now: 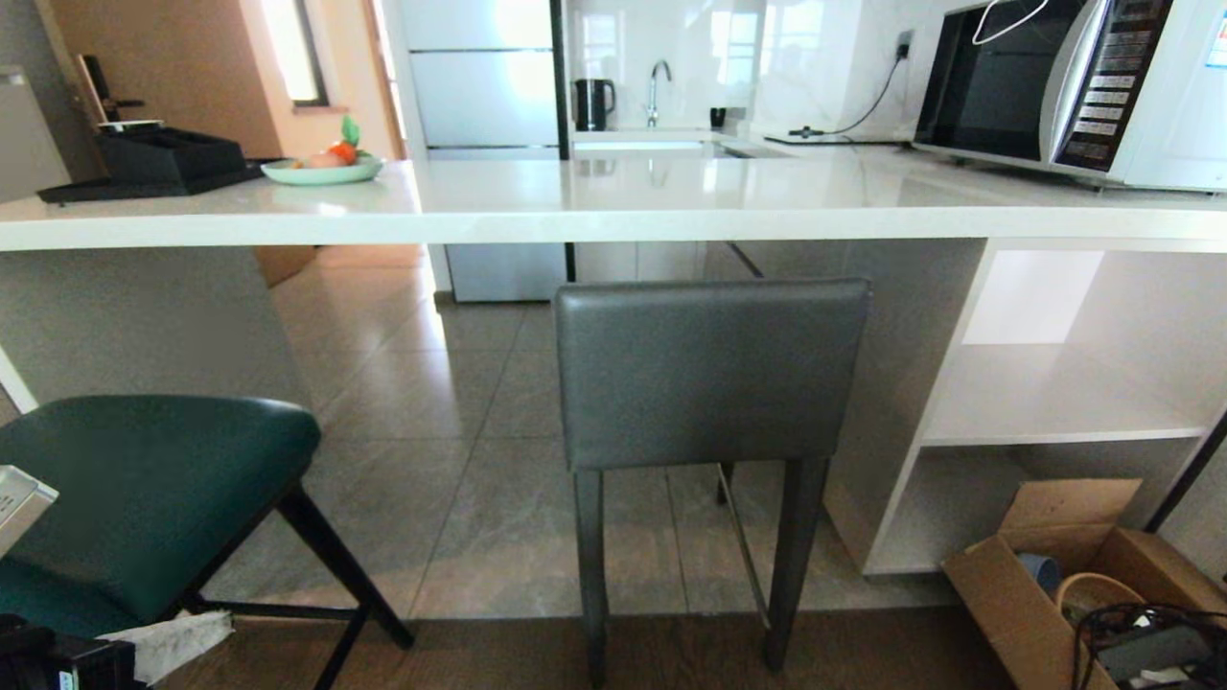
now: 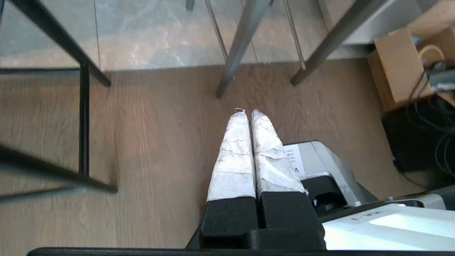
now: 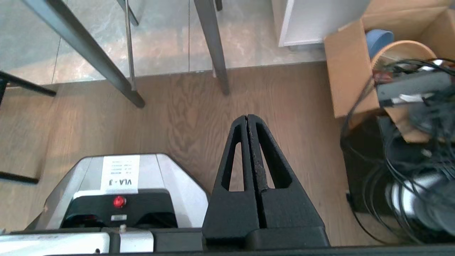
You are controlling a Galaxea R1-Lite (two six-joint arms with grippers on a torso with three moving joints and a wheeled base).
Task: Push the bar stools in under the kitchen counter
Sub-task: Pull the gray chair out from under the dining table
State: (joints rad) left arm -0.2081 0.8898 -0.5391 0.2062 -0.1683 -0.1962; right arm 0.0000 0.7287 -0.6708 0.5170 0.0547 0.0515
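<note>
The grey bar stool [image 1: 709, 369] stands straight ahead, its squared back just below the white kitchen counter [image 1: 613, 206]; its grey legs [image 2: 240, 46] [image 3: 213, 46] show in both wrist views. The teal bar stool [image 1: 144, 498] sits at the lower left, nearer to me, on thin black legs [image 2: 83, 121]. My left gripper [image 2: 247, 112] hangs low over the wooden floor, shut and holding nothing. My right gripper [image 3: 247, 117] also points down at the floor, shut and holding nothing. Neither touches a stool.
A microwave [image 1: 1074, 86] stands on the counter's right end, a green plate of fruit [image 1: 323, 168] and a black tray [image 1: 163, 163] on its left. Open white shelves [image 1: 1054, 402] sit under the right side. A cardboard box [image 1: 1045, 585] with cables lies at the lower right.
</note>
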